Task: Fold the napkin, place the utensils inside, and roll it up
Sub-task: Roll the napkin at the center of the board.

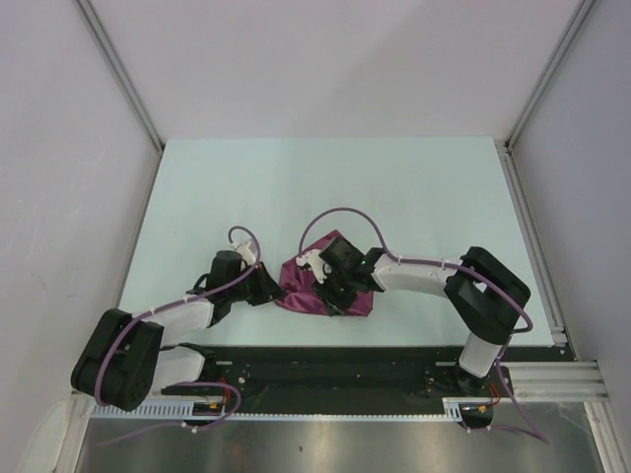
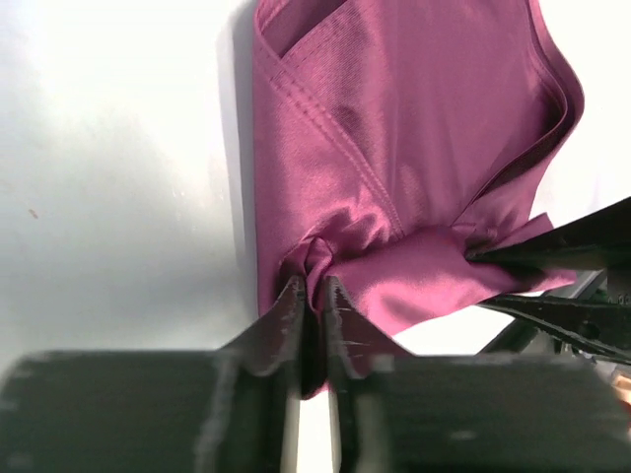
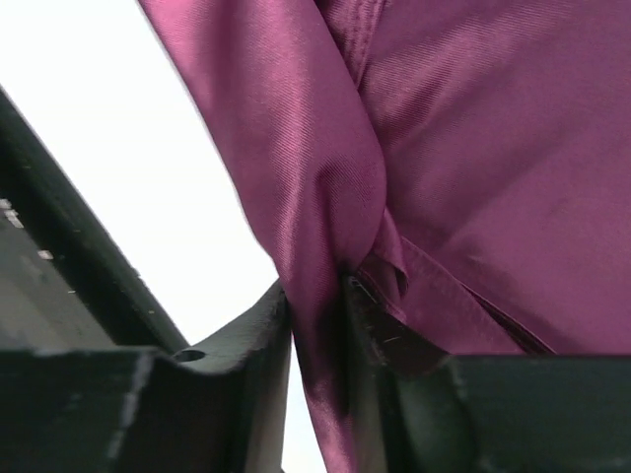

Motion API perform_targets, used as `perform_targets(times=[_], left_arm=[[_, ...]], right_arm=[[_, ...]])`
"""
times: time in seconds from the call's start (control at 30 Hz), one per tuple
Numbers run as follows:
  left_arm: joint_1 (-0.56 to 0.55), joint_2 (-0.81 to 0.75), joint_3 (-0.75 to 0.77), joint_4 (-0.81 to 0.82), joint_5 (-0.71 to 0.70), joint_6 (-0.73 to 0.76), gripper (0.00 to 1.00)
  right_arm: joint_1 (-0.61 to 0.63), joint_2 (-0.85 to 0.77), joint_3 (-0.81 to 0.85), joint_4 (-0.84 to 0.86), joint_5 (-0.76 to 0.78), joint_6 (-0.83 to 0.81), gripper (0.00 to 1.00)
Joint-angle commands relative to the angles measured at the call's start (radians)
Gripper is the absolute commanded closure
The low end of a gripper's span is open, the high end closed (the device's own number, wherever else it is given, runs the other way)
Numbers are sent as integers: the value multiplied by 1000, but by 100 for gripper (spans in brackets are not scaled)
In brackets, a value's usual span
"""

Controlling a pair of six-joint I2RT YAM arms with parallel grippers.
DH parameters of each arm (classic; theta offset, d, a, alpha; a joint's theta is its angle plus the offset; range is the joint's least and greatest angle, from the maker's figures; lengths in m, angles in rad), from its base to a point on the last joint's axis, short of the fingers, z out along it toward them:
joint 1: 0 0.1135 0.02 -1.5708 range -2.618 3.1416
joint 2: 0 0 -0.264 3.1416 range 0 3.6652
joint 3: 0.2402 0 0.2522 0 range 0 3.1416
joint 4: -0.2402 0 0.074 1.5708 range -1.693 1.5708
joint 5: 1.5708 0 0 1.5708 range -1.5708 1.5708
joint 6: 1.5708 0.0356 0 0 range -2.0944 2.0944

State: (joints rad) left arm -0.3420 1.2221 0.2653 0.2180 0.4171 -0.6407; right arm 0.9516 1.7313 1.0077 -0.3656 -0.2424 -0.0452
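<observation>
Napkin (image 1: 296,286): plum cloth, bunched and creased, low on the table (image 1: 296,187) toward 6 o'clock, its near edge just beside the black base rail (image 1: 325,365).

Left gripper (image 1: 268,292) at the cloth's 9 o'clock edge. In the left wrist view the left gripper (image 2: 311,288) has its jaws narrow, pinching a gathered knot of napkin (image 2: 394,148). A hemmed edge runs from 11 toward 5 o'clock; stacked layers show at 2 o'clock.

Right gripper (image 1: 333,281) over the cloth's middle, its arm reaching in from 3 o'clock. In its wrist view the right gripper (image 3: 317,301) is clamped on a fold of napkin (image 3: 493,148), and the cloth is taut above.

Bare table lies wide open toward 12 o'clock, with broad margins at 9 and 3.
</observation>
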Motion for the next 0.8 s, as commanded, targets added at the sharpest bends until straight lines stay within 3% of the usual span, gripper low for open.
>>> perform_targets(times=[0.0, 0.03, 0.2, 0.37, 0.53, 0.77], left_arm=[[-2, -73, 64, -65, -50, 30, 78], [0, -85, 71, -74, -60, 29, 70], [0, -165, 84, -134, -122, 47, 58], [0, -231, 48, -172, -161, 68, 51], [0, -227, 2, -94, -89, 61, 42], [0, -156, -28, 21, -70, 32, 40]], right_arm=[[-25, 102, -8, -90, -173, 34, 73], [-31, 115, -3, -98, -188, 39, 73], [-71, 143, 34, -148, -303, 39, 76], [-126, 175, 39, -170, -412, 41, 77], [-175, 223, 58, -187, -500, 41, 78], [-209, 283, 98, -228, -561, 19, 79]])
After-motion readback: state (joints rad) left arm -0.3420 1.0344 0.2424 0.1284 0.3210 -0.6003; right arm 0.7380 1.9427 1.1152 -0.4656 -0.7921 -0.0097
